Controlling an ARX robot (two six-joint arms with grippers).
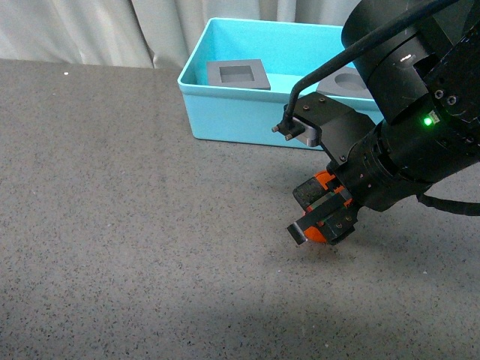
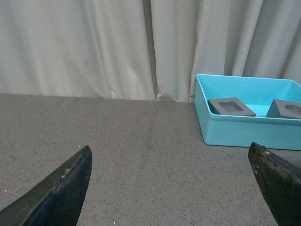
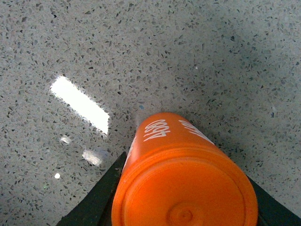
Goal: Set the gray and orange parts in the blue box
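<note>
Orange cylinder (image 3: pixel 184 186), white digits, flat dimpled end, clamped in right claw (image 1: pixel 321 223); left claw (image 2: pixel 170 153) spread wide.

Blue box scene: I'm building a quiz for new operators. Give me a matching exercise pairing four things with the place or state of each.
Things
1. gray cube with square recess
2. gray cube with round recess
3. orange cylinder
4. left gripper

Places or states
A. open, holding nothing
B. in the blue box, partly hidden in the front view
C. clamped in the right gripper, outside the box
D. in the blue box, fully visible

Pairs: 1-D, 2-B, 3-C, 4-A
</note>
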